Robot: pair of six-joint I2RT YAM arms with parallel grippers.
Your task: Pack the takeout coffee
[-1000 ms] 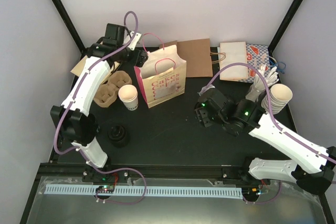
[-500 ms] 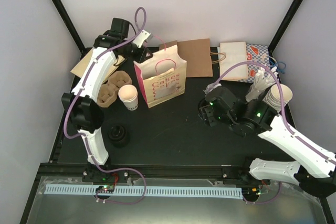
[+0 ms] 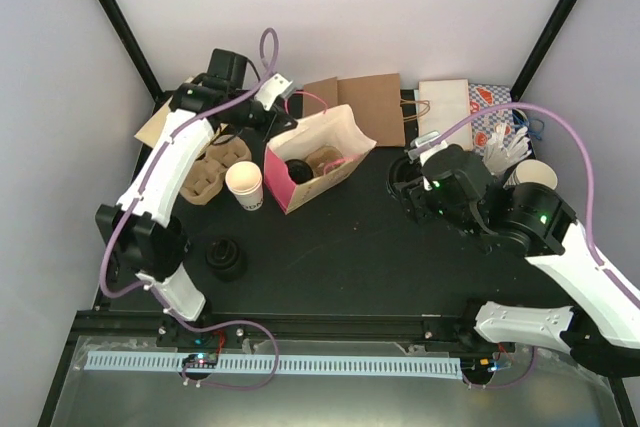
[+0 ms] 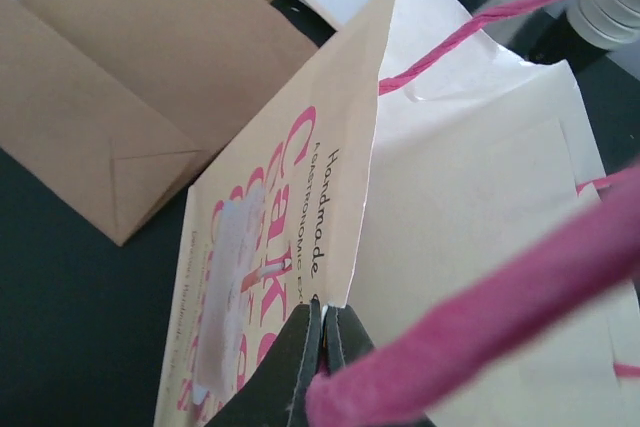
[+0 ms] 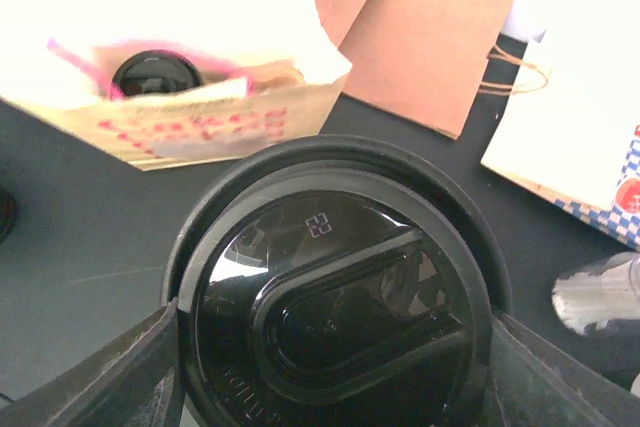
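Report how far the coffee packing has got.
Done: the bag is tilted, mouth open. In hand: left pincer pinches its rim; right pincer holds a black-lidded cup. Left: the cup is still outside the bag, not yet packed.

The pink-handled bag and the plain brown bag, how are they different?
The pink-handled bag is cream with pink writing; the plain brown bag shows no print. The pink-handled bag is opened up and tipped, its edge pinched by the left gripper; the plain brown bag lies flat and folded, nothing holding it. Both are paper bags on the black table.
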